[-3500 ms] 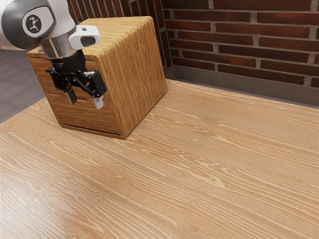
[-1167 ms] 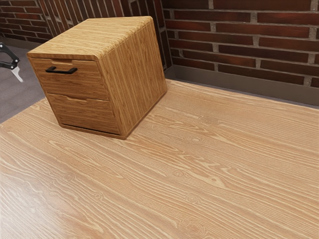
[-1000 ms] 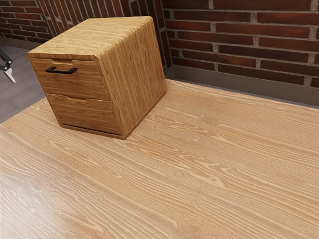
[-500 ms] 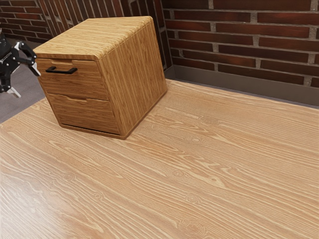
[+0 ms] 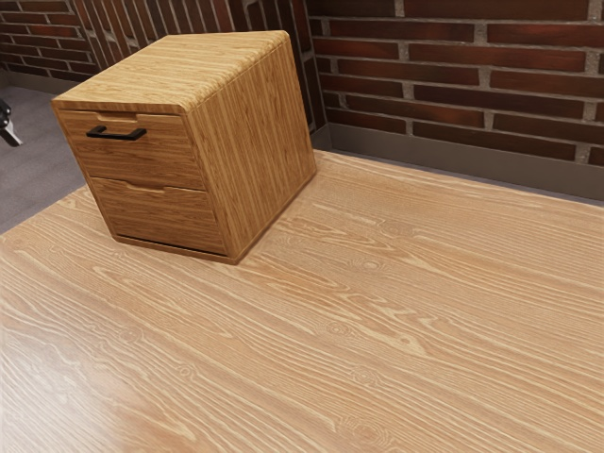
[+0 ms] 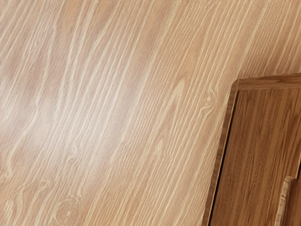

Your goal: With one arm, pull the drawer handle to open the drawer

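A wooden cabinet (image 5: 241, 113) with two drawers stands at the back left of the table. The top drawer (image 5: 142, 151) carries a black bar handle (image 5: 116, 133) and sits flush with the cabinet front, as does the lower drawer (image 5: 165, 215). A sliver of my gripper (image 5: 5, 125) shows at the exterior view's left edge, level with the handle and well apart from it, holding nothing. In the wrist view, a lower corner of the cabinet front (image 6: 263, 155) lies beside the table top (image 6: 103, 108).
The wooden table (image 5: 377, 311) stretches wide to the exterior view's right and front of the cabinet. A red brick wall (image 5: 453, 66) runs behind it. Grey floor (image 5: 33, 170) lies beyond the table's left edge.
My gripper left the cabinet front and went off toward the exterior view's left. Half a second ago it stood beside the top drawer's left edge; now it has drawn back to the frame edge.
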Controlling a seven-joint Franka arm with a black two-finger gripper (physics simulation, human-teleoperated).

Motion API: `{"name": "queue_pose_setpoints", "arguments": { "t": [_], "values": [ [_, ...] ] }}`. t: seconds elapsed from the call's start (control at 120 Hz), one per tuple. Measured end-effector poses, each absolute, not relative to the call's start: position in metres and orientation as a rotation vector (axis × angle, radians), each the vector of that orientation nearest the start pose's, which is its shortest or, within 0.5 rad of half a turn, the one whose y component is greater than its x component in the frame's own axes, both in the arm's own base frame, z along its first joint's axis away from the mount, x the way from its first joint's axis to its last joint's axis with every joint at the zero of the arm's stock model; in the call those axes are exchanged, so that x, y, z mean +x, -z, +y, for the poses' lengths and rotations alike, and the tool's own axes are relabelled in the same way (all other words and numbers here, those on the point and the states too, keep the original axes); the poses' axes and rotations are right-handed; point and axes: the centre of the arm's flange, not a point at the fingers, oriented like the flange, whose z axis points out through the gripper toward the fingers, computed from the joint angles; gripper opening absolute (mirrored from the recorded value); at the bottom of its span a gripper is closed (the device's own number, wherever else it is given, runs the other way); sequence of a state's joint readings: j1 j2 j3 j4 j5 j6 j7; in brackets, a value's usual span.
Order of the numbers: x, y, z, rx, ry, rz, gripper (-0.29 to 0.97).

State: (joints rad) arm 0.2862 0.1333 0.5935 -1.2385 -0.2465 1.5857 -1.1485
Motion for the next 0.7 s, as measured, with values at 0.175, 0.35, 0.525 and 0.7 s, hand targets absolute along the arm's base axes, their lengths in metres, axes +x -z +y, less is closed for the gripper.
{"name": "queue_pose_setpoints", "arguments": {
  "t": [0.175,0.35,0.525,0.7],
  "values": [
    [0.414,-0.721,0.419,1.56,-0.36,2.395,0.68],
    [0.419,-0.722,0.415,1.498,-0.369,2.25,0.67],
    [0.454,-0.714,0.403,1.522,-0.434,2.13,0.64],
    [0.47,-0.714,0.403,1.603,-0.605,2.059,0.61]
  ]
}}
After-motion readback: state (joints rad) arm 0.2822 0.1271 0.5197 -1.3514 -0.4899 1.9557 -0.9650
